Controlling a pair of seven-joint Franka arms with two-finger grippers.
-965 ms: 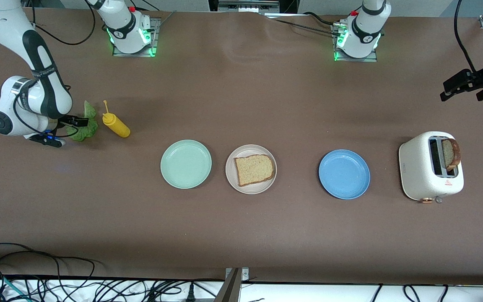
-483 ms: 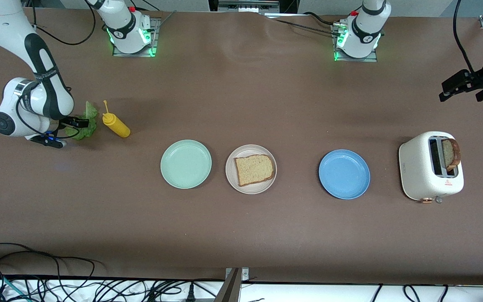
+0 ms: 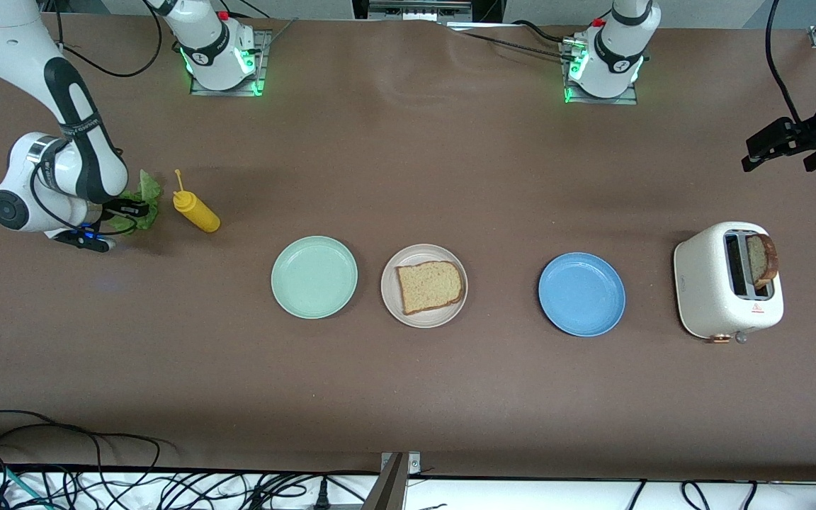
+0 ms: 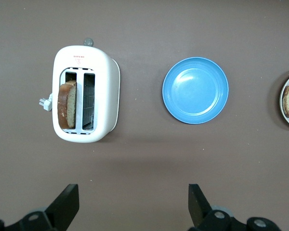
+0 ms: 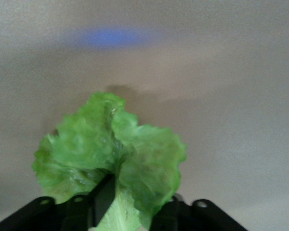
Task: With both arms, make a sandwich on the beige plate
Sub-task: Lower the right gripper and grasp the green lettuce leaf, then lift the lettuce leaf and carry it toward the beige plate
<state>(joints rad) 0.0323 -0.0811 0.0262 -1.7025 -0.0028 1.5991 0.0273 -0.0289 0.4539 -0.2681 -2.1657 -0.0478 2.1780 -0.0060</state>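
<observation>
The beige plate point(image 3: 389, 282) stands mid-table with one slice of brown bread point(image 3: 429, 286) on it. A second slice point(image 3: 762, 259) stands in the white toaster point(image 3: 723, 290). My right gripper point(image 3: 128, 210) is closing on the ruffled green lettuce leaf point(image 3: 146, 195), low over the table beside the mustard bottle; the right wrist view shows the leaf point(image 5: 111, 149) between its jaws point(image 5: 132, 204). My left gripper point(image 3: 783, 145) is open and empty, up over the table at the left arm's end; in its wrist view point(image 4: 131, 202) the toaster point(image 4: 103, 96) and its bread point(image 4: 67, 103) show.
A yellow mustard bottle point(image 3: 195, 210) lies beside the lettuce. A mint green plate point(image 3: 314, 277) stands beside the beige plate toward the right arm's end. A blue plate point(image 3: 581, 294) lies between the beige plate and the toaster, and shows in the left wrist view point(image 4: 195, 90).
My right gripper has stayed about where it was with the lettuce between its jaws, and the leaf has been drawn in a little. The left arm has hardly moved.
</observation>
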